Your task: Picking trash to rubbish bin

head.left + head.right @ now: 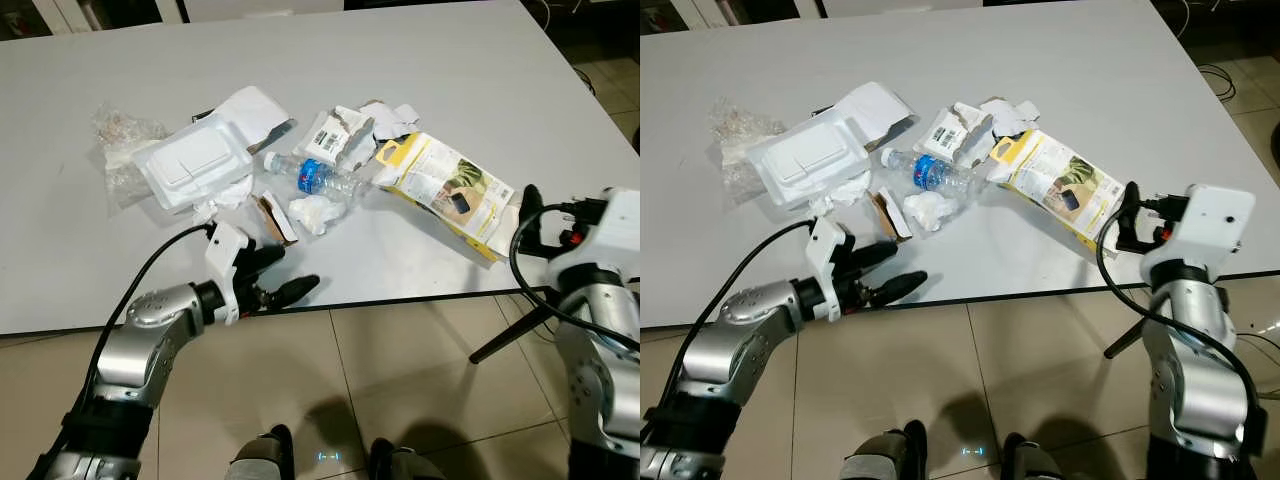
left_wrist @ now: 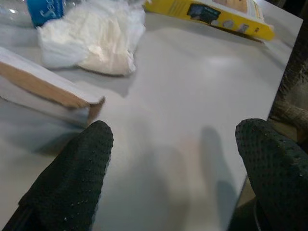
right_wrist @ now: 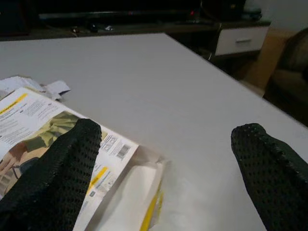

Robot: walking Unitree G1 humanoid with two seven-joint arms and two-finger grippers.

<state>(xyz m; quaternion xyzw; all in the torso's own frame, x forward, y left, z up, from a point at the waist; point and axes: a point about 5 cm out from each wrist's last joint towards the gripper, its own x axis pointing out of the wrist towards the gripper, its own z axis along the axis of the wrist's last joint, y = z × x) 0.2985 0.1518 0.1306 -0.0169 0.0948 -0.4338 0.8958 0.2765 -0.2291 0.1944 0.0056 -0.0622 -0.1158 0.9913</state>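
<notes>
Trash lies in a heap on the white table (image 1: 450,70): a white foam tray (image 1: 195,160), a clear bottle with a blue label (image 1: 315,178), a crumpled tissue (image 1: 315,212), a small cardboard box (image 1: 275,218), torn white cartons (image 1: 340,130) and a yellow package (image 1: 450,190). My left gripper (image 1: 288,272) is open just above the table's front edge, a short way in front of the cardboard box (image 2: 43,91) and tissue (image 2: 96,38). My right gripper (image 3: 168,168) is open at the table's right front corner, with one finger beside the yellow package (image 3: 38,134).
A crinkled clear plastic bag (image 1: 120,140) lies at the left of the heap. The far half of the table is bare. Tiled floor (image 1: 400,360) lies below the front edge, and a black stand leg (image 1: 505,335) slants near my right arm.
</notes>
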